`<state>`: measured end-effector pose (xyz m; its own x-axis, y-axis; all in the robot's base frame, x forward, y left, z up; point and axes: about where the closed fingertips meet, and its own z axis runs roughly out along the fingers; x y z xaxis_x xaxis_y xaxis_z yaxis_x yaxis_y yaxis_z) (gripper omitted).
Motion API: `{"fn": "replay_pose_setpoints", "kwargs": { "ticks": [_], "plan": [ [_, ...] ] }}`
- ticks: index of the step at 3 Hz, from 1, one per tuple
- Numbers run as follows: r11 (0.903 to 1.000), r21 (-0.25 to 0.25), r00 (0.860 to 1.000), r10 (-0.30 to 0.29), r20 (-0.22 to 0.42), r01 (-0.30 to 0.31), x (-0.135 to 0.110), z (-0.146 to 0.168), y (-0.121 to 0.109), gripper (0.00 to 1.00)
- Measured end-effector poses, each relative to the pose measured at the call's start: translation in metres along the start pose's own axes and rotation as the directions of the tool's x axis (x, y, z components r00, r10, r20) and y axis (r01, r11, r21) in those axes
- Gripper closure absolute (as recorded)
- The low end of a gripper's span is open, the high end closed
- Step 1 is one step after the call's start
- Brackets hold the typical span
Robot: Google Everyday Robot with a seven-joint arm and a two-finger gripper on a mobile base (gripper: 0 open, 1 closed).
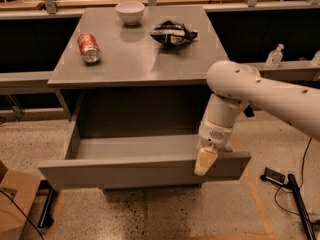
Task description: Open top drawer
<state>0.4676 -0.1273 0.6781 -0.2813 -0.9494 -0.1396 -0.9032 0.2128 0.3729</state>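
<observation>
The top drawer is a wide plain grey front with no handle, pulled well out of the grey cabinet, so its deep grey box interior shows. My gripper hangs from the white arm at the right part of the drawer front's top edge, its cream tip lying against the outer face. The lower drawer fronts are mostly hidden under the open drawer.
On the cabinet top lie a red can on its side, a white bowl and a crumpled dark bag. A cardboard box sits on the floor at left. A black device and cables lie at right.
</observation>
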Motion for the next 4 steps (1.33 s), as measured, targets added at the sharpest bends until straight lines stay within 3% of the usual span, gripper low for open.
{"fn": "replay_pose_setpoints", "kwargs": {
  "ticks": [1, 2, 3, 4],
  "plan": [
    [0.9998, -0.009, 1.000, 0.020, -0.013, -0.020, 0.007, -0.001, 0.009, 0.67],
    [0.9998, -0.009, 1.000, 0.020, -0.013, -0.020, 0.007, -0.001, 0.009, 0.44],
    [0.9948, 0.003, 0.995, 0.102, -0.009, -0.102, 0.034, -0.014, 0.047, 0.21],
    [0.9697, 0.056, 0.971, 0.239, -0.008, -0.238, 0.076, -0.048, 0.111, 0.00]
  ]
}}
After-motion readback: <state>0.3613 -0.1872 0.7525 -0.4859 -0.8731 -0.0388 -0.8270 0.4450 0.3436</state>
